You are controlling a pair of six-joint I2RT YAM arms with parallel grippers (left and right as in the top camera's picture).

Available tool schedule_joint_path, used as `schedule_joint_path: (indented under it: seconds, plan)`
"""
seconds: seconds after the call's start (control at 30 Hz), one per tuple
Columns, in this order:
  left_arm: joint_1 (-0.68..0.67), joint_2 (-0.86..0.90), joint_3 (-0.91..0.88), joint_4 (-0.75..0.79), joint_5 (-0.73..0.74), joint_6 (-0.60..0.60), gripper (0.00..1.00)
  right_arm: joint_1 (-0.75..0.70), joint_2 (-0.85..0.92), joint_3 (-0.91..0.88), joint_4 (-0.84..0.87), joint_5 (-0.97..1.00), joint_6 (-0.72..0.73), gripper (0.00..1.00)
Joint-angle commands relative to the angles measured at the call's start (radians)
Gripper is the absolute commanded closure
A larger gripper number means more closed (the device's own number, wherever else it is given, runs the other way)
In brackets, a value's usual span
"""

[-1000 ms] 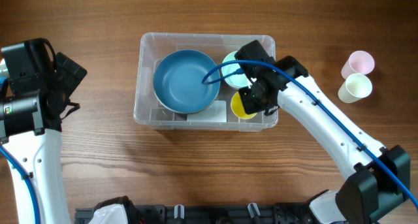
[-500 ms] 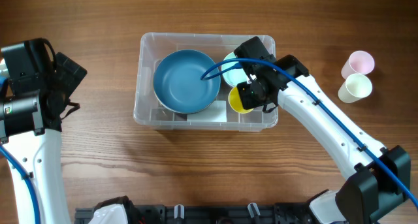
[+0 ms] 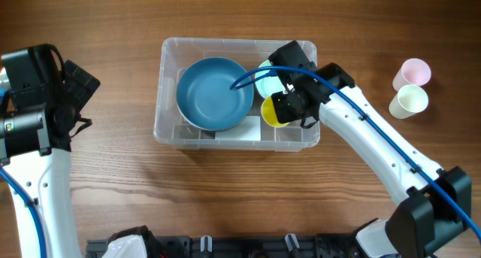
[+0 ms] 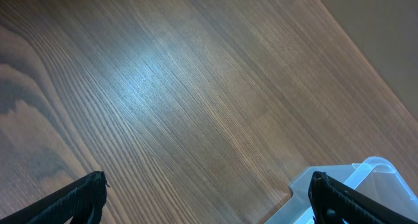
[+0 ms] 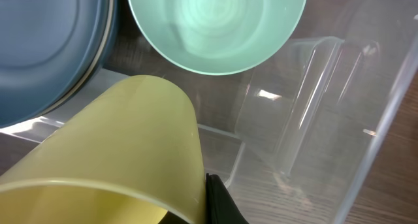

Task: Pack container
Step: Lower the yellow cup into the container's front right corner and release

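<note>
The right tool [image 3: 284, 111] is closed on the wall of a yellow cup [image 3: 270, 112]. In the right wrist view one dark finger [image 5: 221, 201] is seen pressed against the outside of the cup. The grip is all but shut, with only the thin wall between the fingers. The cup is held tilted, inside the container [image 3: 167, 126], at its front right part.

The container is set on the bench [image 3: 113, 175] near the middle. Its left part is filled by a blue bowl [image 3: 214, 92], and a mint bowl [image 5: 215, 21] is placed at the back right. The cup is held just beside the blue bowl's rim and just in front of the mint bowl. Whether either is touched cannot be told. Bare container floor with moulded ridges is seen to the right of the cup, up to the right wall. The front wall is close by the cup.

The left tool [image 4: 209, 191] is held wide open with nothing between its fingers, over bare bench left of the container. One container corner is caught in its view.

A pink cup [image 3: 415, 71] and a cream cup [image 3: 409, 100] stand together on the bench, well apart from the container's right wall.
</note>
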State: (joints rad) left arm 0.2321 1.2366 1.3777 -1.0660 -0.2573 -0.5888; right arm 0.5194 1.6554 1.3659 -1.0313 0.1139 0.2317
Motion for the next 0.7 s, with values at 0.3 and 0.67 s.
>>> schedule_joint_path:
  seconds: [0.3,0.67]
  plan:
    - [0.006,-0.004,0.016,0.002,-0.002,-0.002,0.0,-0.037,0.096,0.02,0.024,0.021,0.023,0.96]
    - [0.006,-0.004,0.016,0.002,-0.002,-0.002,0.0,-0.043,0.185,0.02,0.043,0.022,0.021,0.96]
